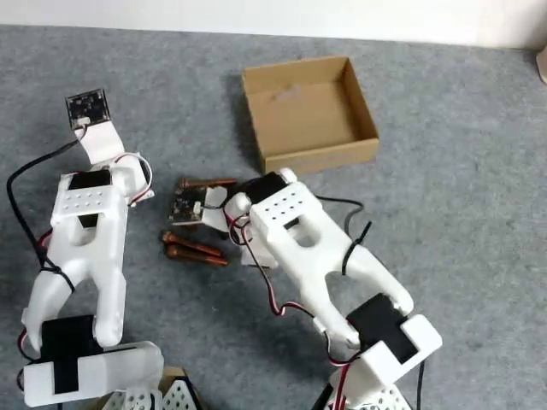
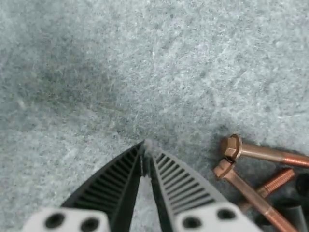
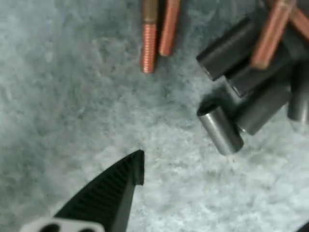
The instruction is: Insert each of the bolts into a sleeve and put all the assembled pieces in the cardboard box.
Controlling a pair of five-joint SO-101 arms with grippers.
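Grey fuzzy mat (image 1: 479, 213). Box (image 1: 320, 158) sits at the far side, open, with no assemblies in it. Looks like the task has barely started. The parts are heaped between the 2 arms, a little short of the box.

Left gripper (image 2: 146, 147): clenched on nothing, tips together, low over the mat just beside the bolt heads. Right gripper (image 3: 219, 191): spread wide and holding nothing, over bare mat near the sleeves (image 3: 260, 108).

Risks, as I read it:
- Bolts (image 2: 263, 153) lie close together and crossed, so a pinch could take 2 or flick 1 away.
- The left gripper has to spread before it can take anything. Going in clenched would just shove the heads.
- The sleeves are round and smooth. A glancing touch could roll them, and the heap could shift if 1 is pulled out.
- 1 bolt lies across the heap and could get dragged along.
- At insertion, the threads could catch the sleeve rim if the axes are off.

Looks:
- Bolts: copper-coloured, flanged hex heads, threaded ends, at least 3.
- Sleeves: plain dark metal tubes, at least 4 heaped.
- 1 loose sleeve (image 3: 219, 130) lies beside the heap with an open end showing. Probably the easiest pick.
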